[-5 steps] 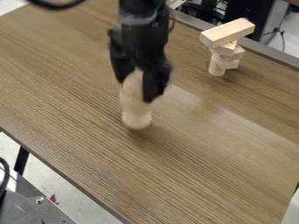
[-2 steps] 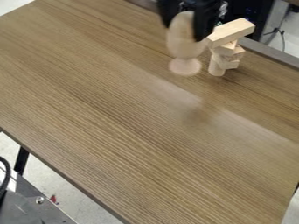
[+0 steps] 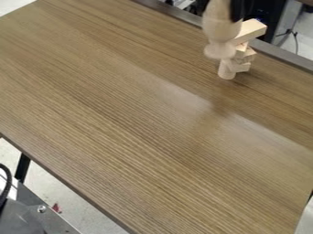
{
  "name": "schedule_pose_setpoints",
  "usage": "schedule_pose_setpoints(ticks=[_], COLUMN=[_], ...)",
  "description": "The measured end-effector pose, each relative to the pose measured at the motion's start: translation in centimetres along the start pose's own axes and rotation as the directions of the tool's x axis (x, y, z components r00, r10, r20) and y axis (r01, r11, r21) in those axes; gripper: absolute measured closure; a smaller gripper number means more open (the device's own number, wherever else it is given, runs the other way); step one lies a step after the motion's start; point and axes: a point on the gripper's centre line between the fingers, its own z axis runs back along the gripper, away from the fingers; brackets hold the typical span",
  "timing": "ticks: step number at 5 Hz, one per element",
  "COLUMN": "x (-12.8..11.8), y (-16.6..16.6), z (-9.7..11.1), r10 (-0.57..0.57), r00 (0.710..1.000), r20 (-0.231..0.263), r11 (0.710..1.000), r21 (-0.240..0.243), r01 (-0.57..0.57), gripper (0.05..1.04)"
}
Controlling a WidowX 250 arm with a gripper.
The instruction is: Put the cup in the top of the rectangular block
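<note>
Cup point(image 3: 221, 28) is now carried up and toward the view's right; the gap seen to the stack 0.4 s ago is closed in the view. Approach looks nearly done, placement not. Cup is held roughly upright, foot down, off the surface point(image 3: 153, 119), by the end effector point(image 3: 226, 11) at the top edge; fingers are closed around it. Left end of the rectangular block point(image 3: 252, 31) is overlapped by the cup; contact or clearance can't be told. Block is propped on small blocks point(image 3: 242, 55), offset from one another, with a wooden cylinder point(image 3: 226, 71) beneath. Main obstacle: the stack itself, easily toppled if clipped by the foot. Foot probably needs to be raised above the block, centered, then lowered gently. Beyond the far edge, a cable point(image 3: 296, 40) is seen, judged no hindrance.
</note>
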Motion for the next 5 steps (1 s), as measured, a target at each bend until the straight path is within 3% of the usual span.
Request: schedule_pose_setpoints(ticks=[3,5], x=[3.5,5.2], y=[0.6,1.0], z=[0.5,-0.5], r10=[-0.053,-0.075], r00=[0.998,0.997], r20=[0.014,0.008], r11=[0.998,0.997], r21=[0.016,0.012], r01=[0.053,0.075], gripper=[0.268,0.268])
